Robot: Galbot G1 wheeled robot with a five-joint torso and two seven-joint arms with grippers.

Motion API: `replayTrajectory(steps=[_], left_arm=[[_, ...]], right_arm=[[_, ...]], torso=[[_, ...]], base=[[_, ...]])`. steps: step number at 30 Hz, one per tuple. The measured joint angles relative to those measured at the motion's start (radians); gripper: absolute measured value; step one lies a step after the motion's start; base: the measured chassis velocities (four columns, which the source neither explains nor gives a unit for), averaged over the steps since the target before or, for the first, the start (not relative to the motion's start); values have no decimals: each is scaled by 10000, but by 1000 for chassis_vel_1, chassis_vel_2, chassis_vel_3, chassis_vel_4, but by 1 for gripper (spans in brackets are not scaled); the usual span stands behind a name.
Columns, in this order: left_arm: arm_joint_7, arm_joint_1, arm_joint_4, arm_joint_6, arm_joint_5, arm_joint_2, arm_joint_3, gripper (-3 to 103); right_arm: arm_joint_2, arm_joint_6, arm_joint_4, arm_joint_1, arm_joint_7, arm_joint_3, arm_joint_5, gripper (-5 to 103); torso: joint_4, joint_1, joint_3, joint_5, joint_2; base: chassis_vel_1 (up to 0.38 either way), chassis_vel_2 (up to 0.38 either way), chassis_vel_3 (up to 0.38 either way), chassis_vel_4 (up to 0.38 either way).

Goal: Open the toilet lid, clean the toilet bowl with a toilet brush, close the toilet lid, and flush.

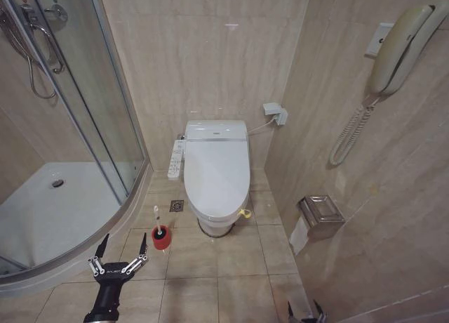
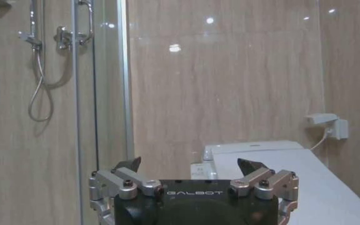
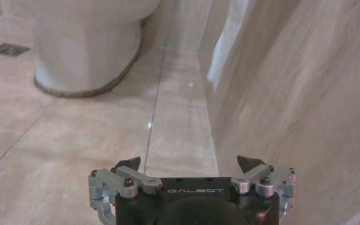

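The toilet lid lies shut over the toilet bowl, so the basin is hidden; only the bowl's white outer base shows. A yellow strap loop hangs at the lid's front edge. The toilet brush stands in its red holder on the floor left of the toilet, thin white handle up. My left gripper is open and empty, raised to about lid height left of the holder, facing the back wall. My right gripper is open near the floor by the right wall.
A glass shower enclosure with a curved sill bounds the left. The button panel sticks out on the toilet's left. A floor drain lies behind the brush. The right wall carries a paper holder and a phone.
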Motion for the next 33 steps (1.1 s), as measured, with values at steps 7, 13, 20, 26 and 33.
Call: replayTrajectory(steps=[7, 13, 20, 26, 33], left_arm=[[45, -6, -11, 21, 1, 62, 75, 100], [76, -60, 12, 78, 46, 63, 198, 100], [122, -86, 149, 65, 46, 89, 221, 100], [173, -168, 250, 65, 14, 140, 233, 100], [222, -260, 312, 79, -44, 187, 268, 100]], right_arm=[[14, 722, -1482, 309, -3, -48, -384, 100], [26, 1486, -3032, 637, -5, -97, -791, 100], [45, 2372, -4807, 1012, 5, -150, -1240, 100], [26, 2593, -5176, 1107, 19, -148, -1314, 100], [31, 2585, -5172, 1107, 21, -151, -1323, 100]], torso=[[0, 0, 0, 0, 0], [0, 0, 0, 0, 0], [0, 0, 0, 0, 0], [2, 0, -1, -11, 1], [-1, 0, 0, -8, 0]], base=[[0, 0, 0, 0], [0, 0, 0, 0], [0, 0, 0, 0], [0, 0, 0, 0], [0, 0, 0, 0]])
